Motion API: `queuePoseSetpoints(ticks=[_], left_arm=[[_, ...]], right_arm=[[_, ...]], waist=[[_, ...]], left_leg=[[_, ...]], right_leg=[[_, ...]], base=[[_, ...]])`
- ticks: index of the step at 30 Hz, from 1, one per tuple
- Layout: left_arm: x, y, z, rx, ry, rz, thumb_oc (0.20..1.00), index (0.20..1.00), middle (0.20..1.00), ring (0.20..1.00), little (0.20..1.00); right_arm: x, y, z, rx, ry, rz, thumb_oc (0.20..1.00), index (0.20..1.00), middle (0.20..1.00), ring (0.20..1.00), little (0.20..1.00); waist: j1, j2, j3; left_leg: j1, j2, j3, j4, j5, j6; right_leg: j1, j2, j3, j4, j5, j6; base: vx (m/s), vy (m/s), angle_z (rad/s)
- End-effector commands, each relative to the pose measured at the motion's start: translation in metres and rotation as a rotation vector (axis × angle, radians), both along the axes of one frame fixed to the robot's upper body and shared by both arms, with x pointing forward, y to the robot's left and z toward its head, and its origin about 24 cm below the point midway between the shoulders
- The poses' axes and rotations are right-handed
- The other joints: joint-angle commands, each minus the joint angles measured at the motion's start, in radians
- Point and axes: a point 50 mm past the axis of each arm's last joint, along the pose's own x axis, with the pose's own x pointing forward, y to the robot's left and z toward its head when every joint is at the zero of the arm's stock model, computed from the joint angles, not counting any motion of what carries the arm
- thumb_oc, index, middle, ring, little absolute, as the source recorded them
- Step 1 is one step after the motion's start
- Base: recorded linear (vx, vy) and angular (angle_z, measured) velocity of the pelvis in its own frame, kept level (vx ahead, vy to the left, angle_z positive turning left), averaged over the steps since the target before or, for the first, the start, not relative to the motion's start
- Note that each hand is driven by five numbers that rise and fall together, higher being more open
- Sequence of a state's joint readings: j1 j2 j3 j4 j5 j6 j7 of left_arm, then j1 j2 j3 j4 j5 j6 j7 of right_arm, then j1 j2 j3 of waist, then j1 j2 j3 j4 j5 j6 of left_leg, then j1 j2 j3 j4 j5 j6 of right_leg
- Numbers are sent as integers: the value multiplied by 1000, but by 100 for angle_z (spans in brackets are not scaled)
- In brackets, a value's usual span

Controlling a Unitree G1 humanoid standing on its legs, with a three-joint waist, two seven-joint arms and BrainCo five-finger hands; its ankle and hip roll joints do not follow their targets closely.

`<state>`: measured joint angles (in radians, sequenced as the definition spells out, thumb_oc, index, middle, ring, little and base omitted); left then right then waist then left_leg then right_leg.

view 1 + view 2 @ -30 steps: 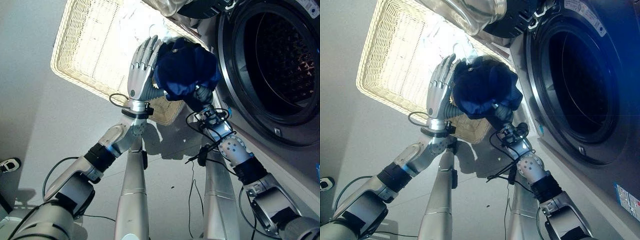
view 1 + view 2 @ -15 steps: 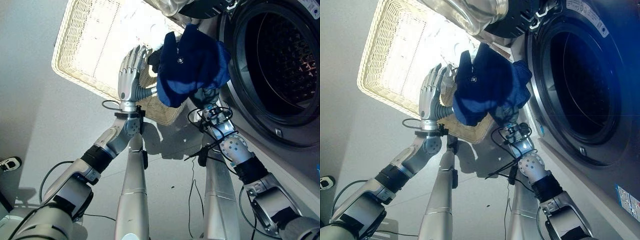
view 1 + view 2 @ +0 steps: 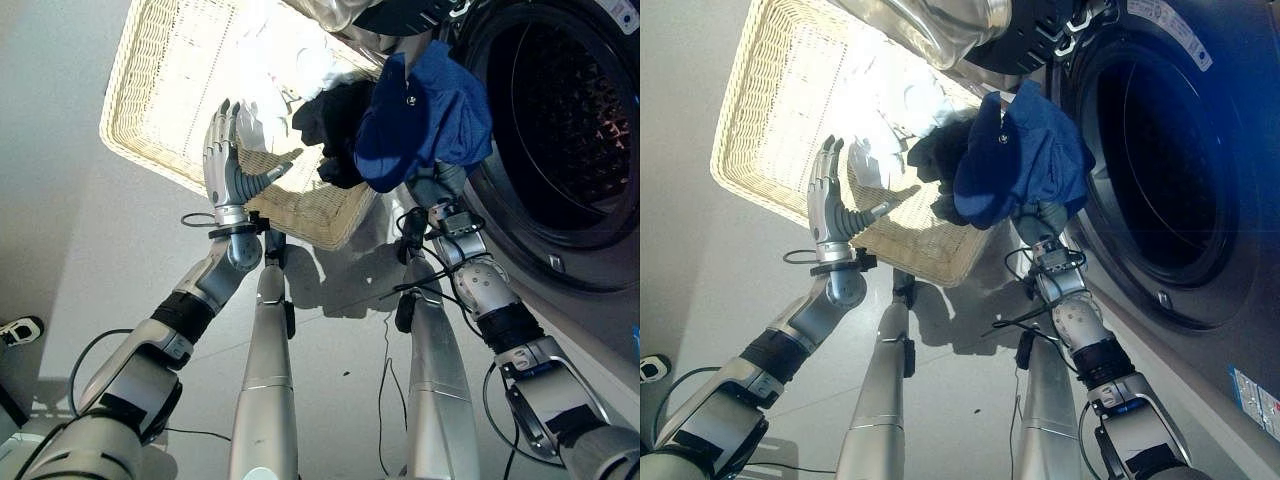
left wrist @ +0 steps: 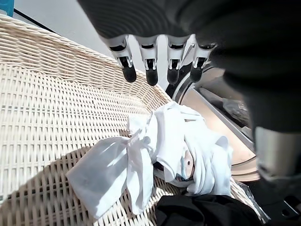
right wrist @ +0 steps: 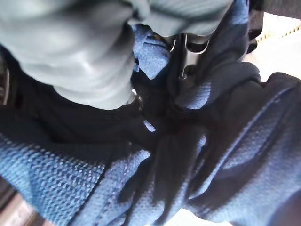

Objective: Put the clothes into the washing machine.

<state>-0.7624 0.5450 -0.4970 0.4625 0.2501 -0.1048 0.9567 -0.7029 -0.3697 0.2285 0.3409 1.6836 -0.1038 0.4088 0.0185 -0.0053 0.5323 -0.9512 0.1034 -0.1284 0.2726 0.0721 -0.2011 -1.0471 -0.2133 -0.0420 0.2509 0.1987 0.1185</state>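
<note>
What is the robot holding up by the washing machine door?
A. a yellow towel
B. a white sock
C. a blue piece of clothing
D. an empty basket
C: the right hand is bunched into a blue garment and lifts it beside the washing machine opening, while the white clothes lie in the wicker basket near the open left hand.
</note>
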Motion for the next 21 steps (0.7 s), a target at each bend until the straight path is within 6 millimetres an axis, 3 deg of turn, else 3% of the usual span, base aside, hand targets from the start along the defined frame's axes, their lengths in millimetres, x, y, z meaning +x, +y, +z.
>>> queuePoseSetpoints(ticks=[1, 6, 9, 11, 12, 15, 16, 17, 21], left_arm=[[-2, 5, 13, -67, -102, 15, 1000, 1000, 1000, 1000, 1000], [5, 14, 10, -129, -99, 75, 1000, 1000, 1000, 1000, 1000], [11, 19, 6, -157, -84, 119, 1000, 1000, 1000, 1000, 1000], [13, 21, 6, -159, -80, 131, 1000, 1000, 1000, 1000, 1000], [15, 26, 6, -169, -67, 143, 1000, 1000, 1000, 1000, 1000], [17, 36, 4, -174, -44, 161, 1000, 1000, 1000, 1000, 1000], [17, 43, 3, -171, -26, 182, 1000, 1000, 1000, 1000, 1000], [17, 44, 3, -172, -24, 185, 1000, 1000, 1000, 1000, 1000], [12, 62, -4, -150, -10, 229, 1000, 1000, 1000, 1000, 1000]], right_arm=[[-5, -5, 22, 47, -98, 28, 200, 200, 200, 200, 200], [17, -26, 5, 47, 92, -83, 200, 200, 200, 200, 200], [33, -57, -13, 79, 284, -226, 200, 200, 200, 200, 200], [36, -73, -17, 68, 314, -289, 200, 200, 200, 200, 200], [38, -96, -15, 43, 334, -391, 200, 200, 200, 200, 200], [36, -128, -3, 48, 343, -548, 200, 200, 200, 200, 200], [31, -151, 12, 67, 342, -697, 200, 200, 200, 200, 200], [30, -155, 15, 86, 341, -731, 200, 200, 200, 200, 200], [3, -200, 62, 273, 232, -1031, 200, 200, 200, 200, 200]], waist=[[20, -3, -12], [20, -1, -12], [21, 8, -12], [22, 16, -12], [24, 23, -12], [26, 29, -12], [26, 28, -12], [26, 28, -12], [22, 10, -12]], left_leg=[[8, -88, -12, -49, 79, 134], [8, -84, -6, -49, 81, 129], [3, -80, -2, -47, 82, 126], [1, -80, -1, -47, 81, 127], [1, -80, -1, -45, 82, 124], [3, -76, -1, -41, 79, 123], [2, -73, 1, -37, 75, 123], [1, -72, 1, -35, 74, 123], [-1, -62, 0, -36, 66, 119]], right_leg=[[44, 31, -44, 23, 11, 39], [43, 32, -44, 27, 10, 38], [35, 34, -41, 29, 11, 33], [32, 35, -39, 30, 10, 31], [31, 36, -35, 30, 11, 28], [33, 37, -32, 35, 7, 25], [31, 40, -30, 39, 5, 26], [30, 41, -30, 39, 5, 26], [39, 50, -33, 25, 8, 29]], base=[[0, 0, 0], [0, 5, -1], [9, 33, -4], [13, 34, -4], [14, 39, -4], [16, 28, -3], [0, 0, 0], [17, -11, -3], [4, -37, -8]])
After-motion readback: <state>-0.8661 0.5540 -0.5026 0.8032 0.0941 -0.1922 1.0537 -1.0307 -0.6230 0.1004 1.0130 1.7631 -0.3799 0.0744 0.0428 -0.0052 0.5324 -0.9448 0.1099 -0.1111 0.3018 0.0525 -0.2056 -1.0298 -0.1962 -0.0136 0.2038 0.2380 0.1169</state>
